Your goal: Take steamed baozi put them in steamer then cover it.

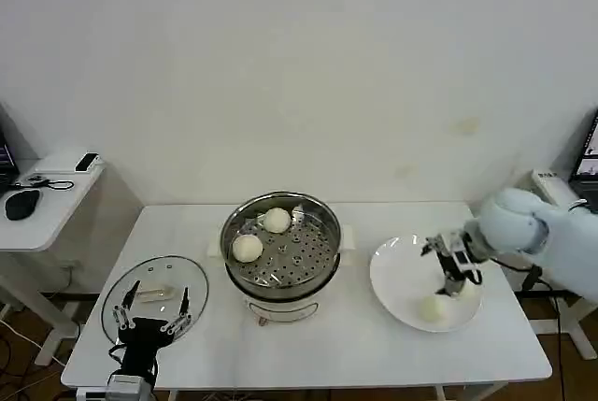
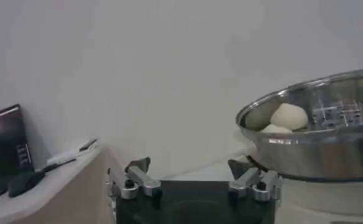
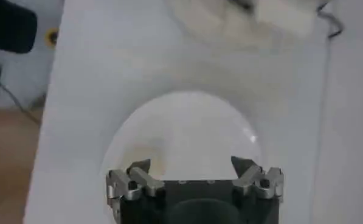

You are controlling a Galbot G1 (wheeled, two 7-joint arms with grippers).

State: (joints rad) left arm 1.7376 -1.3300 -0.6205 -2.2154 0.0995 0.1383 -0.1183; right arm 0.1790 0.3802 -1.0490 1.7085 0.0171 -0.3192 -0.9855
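Head view: a stainless-steel steamer (image 1: pixel 280 247) stands at the centre of a white worktop (image 1: pixel 346 345), with two baozi in the steamer (image 1: pixel 263 234) resting on its perforated tray, one toward the back and one toward the robot's left. To the robot's right lies a white plate (image 1: pixel 397 275) carrying one baozi on the plate (image 1: pixel 447 300) at its near edge. The right gripper (image 1: pixel 456 281) reaches down over the plate right above that bun, its fingers spread and grasping nothing. On the robot's left, a glass lid (image 1: pixel 154 296) lies flat on the worktop, and the left gripper (image 1: pixel 149 319) hovers at its near rim, fingers apart and empty. A side desk (image 1: pixel 47 205) stands beyond the worktop's left end.

Left wrist view: the left gripper (image 2: pixel 192 178) shows both fingers parted, with nothing between them. The steamer (image 2: pixel 315 134) rises to the right, and the two buns (image 2: pixel 284 119) peek over its shiny rim.

Right wrist view: the right gripper (image 3: pixel 195 176) hangs released above the white plate (image 3: pixel 181 131), fingers wide apart, with the bare worktop (image 3: pixel 78 91) around the plate.
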